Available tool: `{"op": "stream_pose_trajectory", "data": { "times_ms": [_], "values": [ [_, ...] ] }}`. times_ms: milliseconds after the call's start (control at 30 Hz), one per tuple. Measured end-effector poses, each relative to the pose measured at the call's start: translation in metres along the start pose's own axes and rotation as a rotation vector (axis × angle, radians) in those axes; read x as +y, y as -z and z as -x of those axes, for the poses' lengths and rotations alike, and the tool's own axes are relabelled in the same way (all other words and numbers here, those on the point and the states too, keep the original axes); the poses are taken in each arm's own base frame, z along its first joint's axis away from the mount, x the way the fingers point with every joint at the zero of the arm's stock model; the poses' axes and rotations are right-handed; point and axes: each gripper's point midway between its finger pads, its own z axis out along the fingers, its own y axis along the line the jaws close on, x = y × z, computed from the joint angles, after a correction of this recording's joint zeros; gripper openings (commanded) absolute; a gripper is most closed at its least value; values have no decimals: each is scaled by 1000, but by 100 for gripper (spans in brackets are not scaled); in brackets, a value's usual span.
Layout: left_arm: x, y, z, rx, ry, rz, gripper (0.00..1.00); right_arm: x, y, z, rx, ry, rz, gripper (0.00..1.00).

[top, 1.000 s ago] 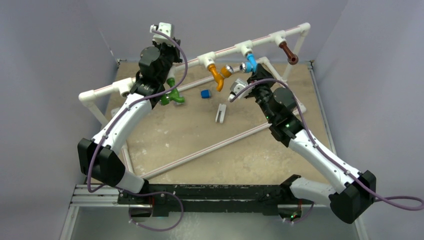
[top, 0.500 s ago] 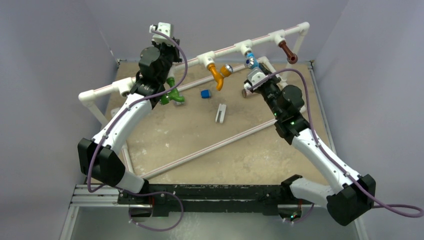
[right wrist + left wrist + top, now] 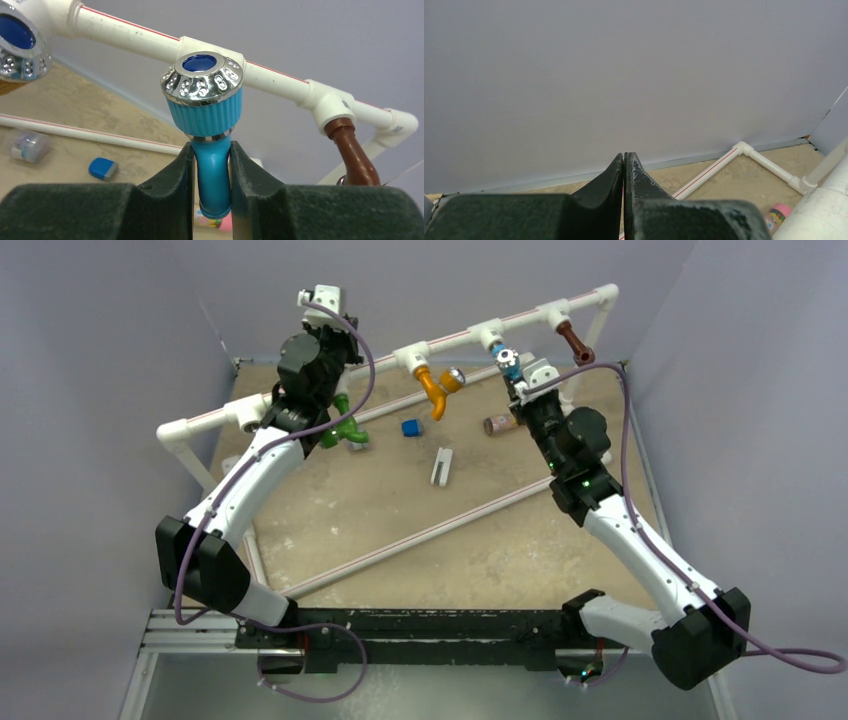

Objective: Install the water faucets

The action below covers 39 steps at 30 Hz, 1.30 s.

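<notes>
Right tool (image 3: 211, 148) twisted the blue faucet (image 3: 206, 112) in place on the pipe (image 3: 135, 40).

You get soft, even light from overhead in every view. The lavender walls (image 3: 120, 360) read flat and a little dim, and no hard shadows fall anywhere. On the sandy table (image 3: 400, 510) the arms cast only faint, diffuse shade. The top view is slightly grainy. In the right wrist view the silver knob (image 3: 202, 80) of the blue faucet (image 3: 214, 170) is sharp and carries small bright glints. The white pipe (image 3: 824, 215) at the bottom right corner of the left wrist view is blurred.
</notes>
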Motion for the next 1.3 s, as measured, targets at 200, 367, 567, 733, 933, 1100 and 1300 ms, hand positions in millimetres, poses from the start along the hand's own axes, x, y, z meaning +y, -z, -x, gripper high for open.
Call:
{"op": "stream_pose_trajectory", "data": {
  "times_ms": [200, 367, 567, 733, 933, 1100, 1300],
  "values": [
    [1, 0, 1, -5, 1, 6, 0, 0, -1, 0, 4, -135, -20, 0],
    [1, 0, 1, -11, 3, 13, 0, -1, -3, 0, 7, -301, -39, 0],
    [0, 0, 2, -14, 4, 14, 0, -3, -4, 1, 0, -593, -73, 0],
    [1, 0, 1, -14, 4, 15, 0, -1, -4, 3, -4, -840, -100, 0],
    [1, 0, 1, -14, 4, 16, 0, 0, -4, 4, -16, -1119, -140, 0],
    [1, 0, 1, -14, 4, 16, 0, 1, -4, 5, -15, -1317, -168, 0],
    [0, 0, 2, -14, 4, 16, 0, 3, -4, 6, -7, -1501, -185, 0]
  ]
}}
